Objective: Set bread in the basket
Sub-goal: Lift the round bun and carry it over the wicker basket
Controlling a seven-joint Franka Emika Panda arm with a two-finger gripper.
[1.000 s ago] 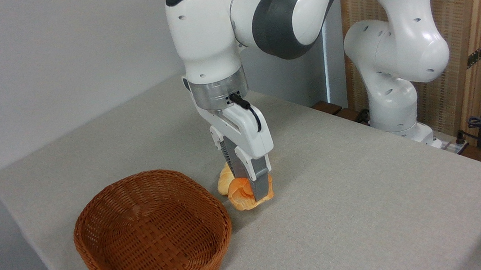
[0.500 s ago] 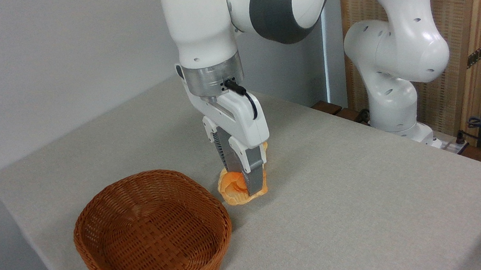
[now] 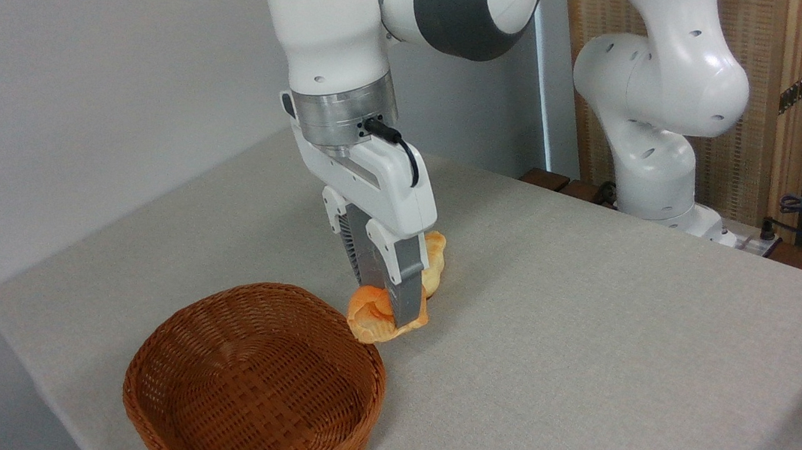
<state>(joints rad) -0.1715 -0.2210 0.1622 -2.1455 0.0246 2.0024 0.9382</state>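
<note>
A: Where is the bread (image 3: 374, 317)?

B: Just left of the frame's centre, held between the fingers (image 3: 405, 301). It is the small orange-golden bun. The near grey finger covers its right part, and the fingers are clamped on it from two sides.

A: Does it rest on the worktop (image 3: 571, 326)?

B: It looks lifted a little, with a faint shadow below it, but I cannot tell for sure whether its underside is clear of the surface.

A: And the basket (image 3: 254, 396)?

B: Lower left of the frame, an oval, reddish-brown wicker basket standing on the grey worktop near the front edge. Nothing lies inside it. The bun is just beside the basket's upper right rim, outside it, not over the opening.

A: What is the yellow thing behind the fingers?

B: A paler twisted loaf (image 3: 434, 260), lying on the worktop just right of and behind the bun. The white gripper body hides most of it. I cannot tell whether it touches the bun.

A: How does the arm stand?

B: The white arm (image 3: 335, 44) comes down from the top centre of the frame, its silver wrist ring above the gripper body, fingers pointing down. The arm's base stands at the right, before a wooden panel. Some cables lie at the far right edge.
</note>
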